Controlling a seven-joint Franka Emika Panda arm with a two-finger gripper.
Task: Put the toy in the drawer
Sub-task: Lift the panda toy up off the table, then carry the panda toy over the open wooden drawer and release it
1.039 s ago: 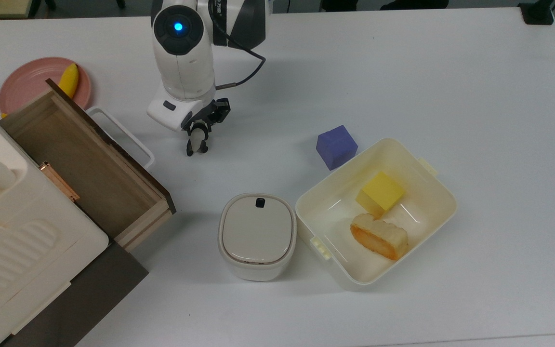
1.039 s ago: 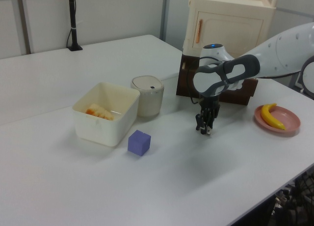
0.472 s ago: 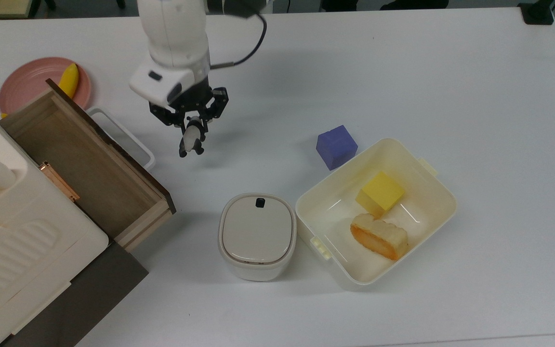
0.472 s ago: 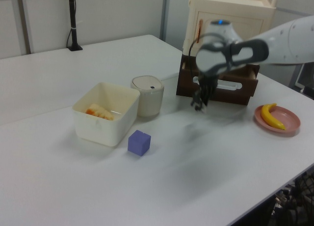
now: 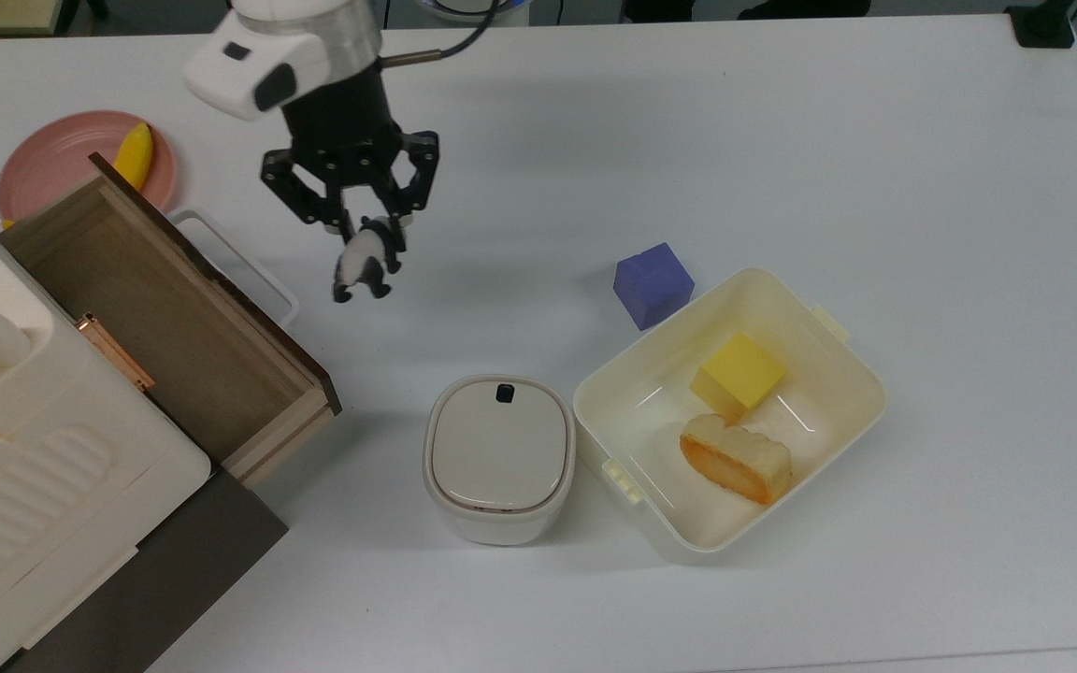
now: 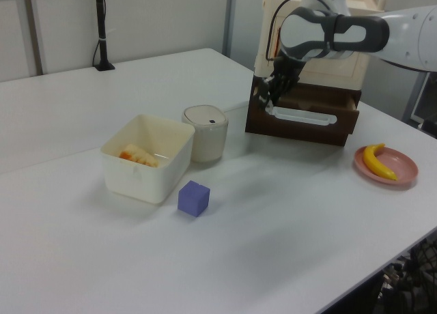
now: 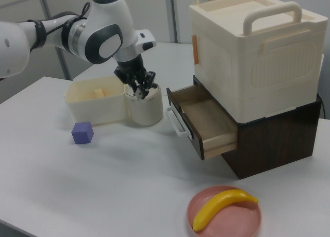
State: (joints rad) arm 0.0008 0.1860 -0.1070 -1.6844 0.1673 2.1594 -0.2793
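Table (image 5: 782,121): white, carrying everything below; I take the drawer as my landmark.
Cabinet (image 7: 258,51): cream plastic box with handles on a dark brown base, directly above the drawer.
Drawer (image 5: 165,308): light-wood box pulled open, dark brown front panel, white loop handle (image 5: 239,262) facing the table; in the top view I see bare wood inside it.
Cream tub (image 5: 838,411): open plastic container, well apart from the drawer on the top view's right; it holds a yellow cube (image 5: 739,374) and an orange-and-white bread-like piece (image 5: 735,458).
Lidded canister (image 5: 499,458): cream, rounded, with a small dark mark on its lid; between the drawer's front corner and the tub, just beside the tub.
Pink plate (image 5: 62,164): behind the drawer's far corner in the top view, with a banana (image 5: 134,154) lying on it.
Purple cube (image 5: 653,284): on the table just beside the tub's outer wall, well apart from the drawer.
My gripper (image 5: 366,234): raised above the table, near the drawer's handle, on the top view's right of it; my fingers are narrowed onto the panda's upper end.
Panda toy (image 5: 366,264): black and white, hanging from my fingertips clear of the table, outside the drawer and near its front panel.
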